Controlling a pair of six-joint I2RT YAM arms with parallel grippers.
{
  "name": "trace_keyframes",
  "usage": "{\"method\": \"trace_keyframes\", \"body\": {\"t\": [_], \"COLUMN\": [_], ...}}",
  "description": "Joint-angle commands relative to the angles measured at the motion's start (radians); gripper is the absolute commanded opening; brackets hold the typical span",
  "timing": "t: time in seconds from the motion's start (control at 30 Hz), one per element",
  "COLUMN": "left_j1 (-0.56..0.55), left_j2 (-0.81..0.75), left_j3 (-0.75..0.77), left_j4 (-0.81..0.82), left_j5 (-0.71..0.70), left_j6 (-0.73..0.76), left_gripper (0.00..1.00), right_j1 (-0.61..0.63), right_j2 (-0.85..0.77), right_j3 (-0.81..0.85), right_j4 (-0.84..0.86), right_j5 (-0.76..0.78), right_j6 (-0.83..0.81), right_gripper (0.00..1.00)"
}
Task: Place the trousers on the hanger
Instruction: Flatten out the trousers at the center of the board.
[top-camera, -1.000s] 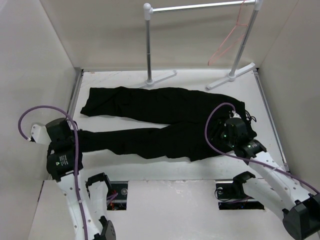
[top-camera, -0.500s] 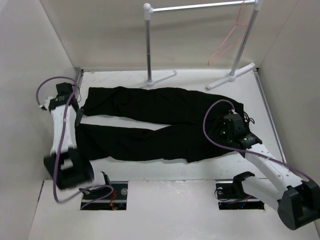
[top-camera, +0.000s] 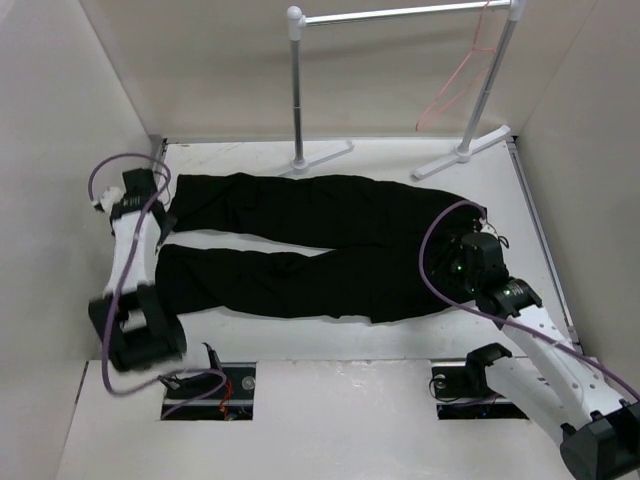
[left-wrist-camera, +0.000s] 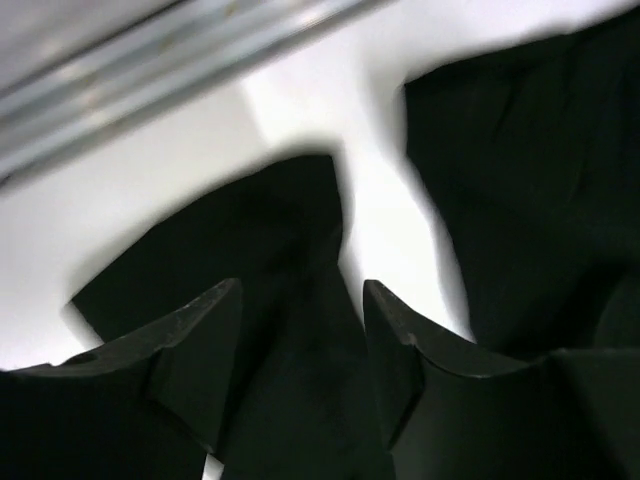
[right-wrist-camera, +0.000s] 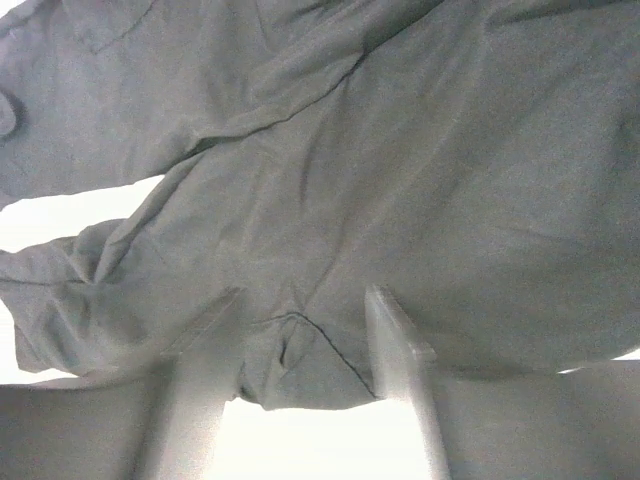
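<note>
Your left pincer (left-wrist-camera: 302, 298) open over trousers (top-camera: 320, 245) cuff. Right pincer (right-wrist-camera: 305, 298) open over waist. Hanger (top-camera: 449, 85) hangs on rack (top-camera: 297, 90).

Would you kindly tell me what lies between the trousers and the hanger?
In the top view, the rack foot and a strip of bare table lie between the trousers and the hanger.
</note>
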Motion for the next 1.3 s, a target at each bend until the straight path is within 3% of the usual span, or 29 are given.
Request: {"method": "trace_keyframes", "body": {"t": [0.0,0.07,0.2,0.3,0.53,0.6,0.67,0.73,0.87,0.97,1.1,1.27], "left_j1": [-0.010,-0.010,0.052,0.135,0.190,0.201,0.226,0.247,0.217,0.166,0.167,0.184], "left_j2": [-0.304,-0.439,-0.633,-0.626,-0.412,-0.382,-0.386,-0.452,-0.584,-0.639,-0.662,-0.615], "left_j3": [-0.235,-0.381,-0.598,-0.664,-0.729,-0.726,-0.689,-0.631,-0.479,-0.454,-0.514,-0.664], "left_j4": [0.006,-0.033,-0.097,-0.053,0.163,0.200,0.188,0.122,-0.078,-0.164,-0.189,-0.082], "left_j5": [0.016,0.053,0.106,0.120,0.177,0.191,0.192,0.180,0.119,0.033,-0.018,0.005], "left_j6": [0.006,-0.037,-0.126,-0.137,-0.149,-0.154,-0.154,-0.146,-0.140,-0.131,-0.116,-0.192], "left_gripper": [0.48,0.46,0.41,0.41,0.43,0.28,0.08,0.01,0.00,0.00,0.00,0.00], "right_j1": [0.003,0.005,0.018,0.035,0.035,0.018,-0.006,-0.049,-0.158,-0.259,-0.389,-0.463], "right_j2": [-0.003,0.006,0.032,0.047,0.020,0.012,0.009,-0.006,-0.026,-0.017,-0.016,0.059], "right_j3": [0.002,0.011,0.037,0.046,0.032,0.028,0.028,0.022,0.022,0.020,-0.004,-0.035], "right_j4": [-0.007,-0.008,-0.010,-0.008,-0.023,-0.042,-0.069,-0.098,-0.152,-0.183,-0.207,-0.151], "right_j5": [0.012,0.006,-0.019,-0.028,-0.030,-0.023,-0.013,0.013,0.058,0.058,0.088,0.127], "right_j6": [0.012,0.008,-0.009,-0.018,-0.014,-0.008,-0.004,0.009,0.017,0.028,0.037,0.106], "right_gripper": [0.39,0.21,0.17,0.23,0.60,0.64,0.64,0.64,0.64,0.64,0.62,0.54]}}
